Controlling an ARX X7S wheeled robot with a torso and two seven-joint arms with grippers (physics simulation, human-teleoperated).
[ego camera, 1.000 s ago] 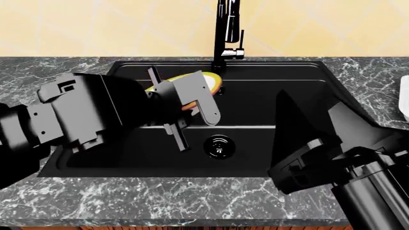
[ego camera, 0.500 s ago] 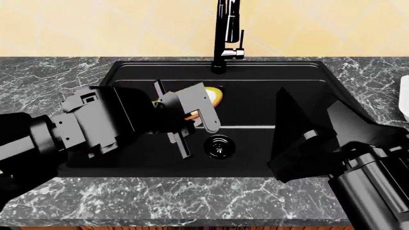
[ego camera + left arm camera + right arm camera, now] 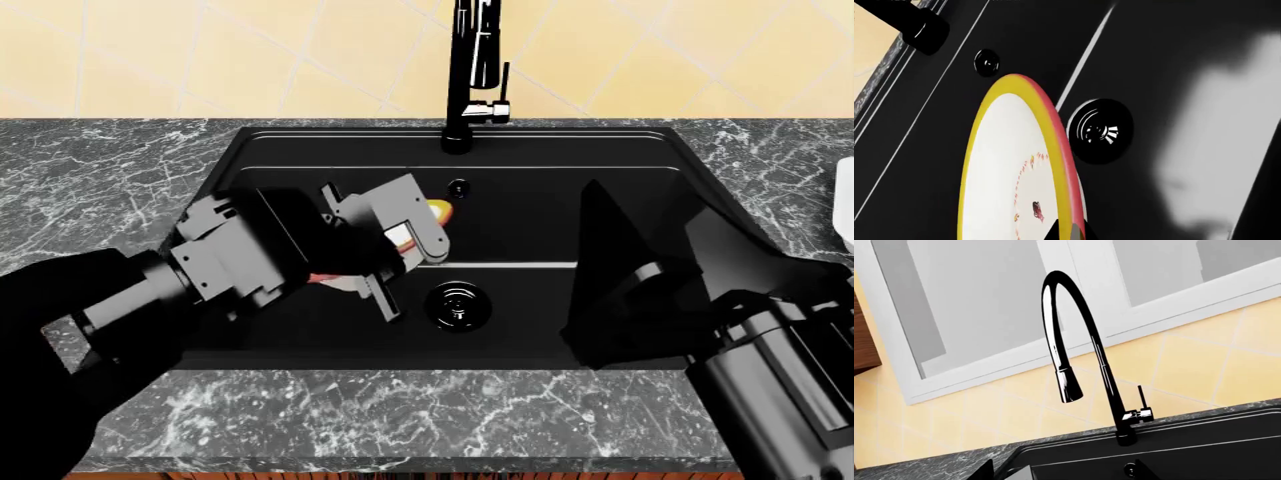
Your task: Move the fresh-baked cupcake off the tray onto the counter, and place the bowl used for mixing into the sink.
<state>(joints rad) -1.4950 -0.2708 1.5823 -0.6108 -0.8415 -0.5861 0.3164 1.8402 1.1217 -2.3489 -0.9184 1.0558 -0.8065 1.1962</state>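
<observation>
The bowl (image 3: pixel 1007 165), white inside with reddish dots and a yellow rim edged orange, stands on edge low inside the black sink (image 3: pixel 534 160). My left gripper (image 3: pixel 1067 234) is shut on its rim. In the head view the left gripper (image 3: pixel 400 250) hides most of the bowl (image 3: pixel 439 211), and only a yellow-orange bit and some white and pinkish parts show. The bowl hangs beside the round drain (image 3: pixel 1099 131). My right gripper (image 3: pixel 643 225) is open and empty over the sink's right half, and in the right wrist view it (image 3: pixel 1064 472) points at the faucet. The cupcake is out of view. A white sliver at the far right edge (image 3: pixel 845 205) may be the tray.
The tall black faucet (image 3: pixel 470 70) rises at the sink's back edge, and it also shows in the right wrist view (image 3: pixel 1074 365). The dark marble counter (image 3: pixel 107 170) surrounds the sink. A tiled wall stands behind.
My left gripper has moved lower into the basin and toward the front with the bowl, so less of the bowl shows. The right arm has barely moved.
</observation>
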